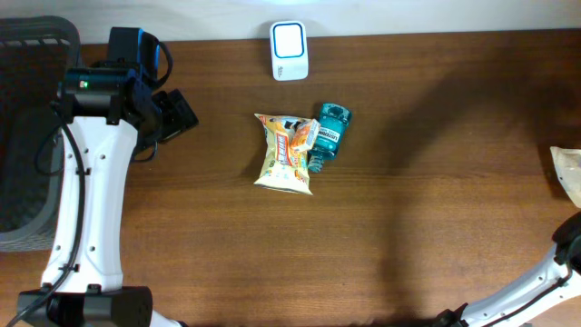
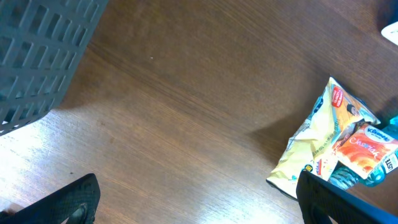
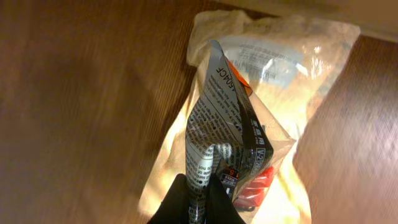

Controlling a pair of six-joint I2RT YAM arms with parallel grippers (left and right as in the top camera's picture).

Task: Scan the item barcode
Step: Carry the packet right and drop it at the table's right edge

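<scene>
My right gripper (image 3: 199, 190) is shut on the edge of a silver printed packet (image 3: 227, 118), held over a pale translucent bag (image 3: 273, 56) on the table. No barcode can be made out on the packet. The white scanner (image 1: 289, 50) stands at the table's far edge, middle. My left gripper (image 1: 177, 113) hovers open at the left, with nothing between its fingers (image 2: 336, 199). Overhead, only part of the right arm (image 1: 565, 250) shows at the lower right, and the packet is out of that view.
A yellow snack bag (image 1: 286, 153) (image 2: 329, 137) and a teal mouthwash bottle (image 1: 327, 134) lie together mid-table, below the scanner. A dark mesh basket (image 1: 27, 136) (image 2: 43, 50) stands at the left edge. The pale bag (image 1: 568, 173) lies at the right edge.
</scene>
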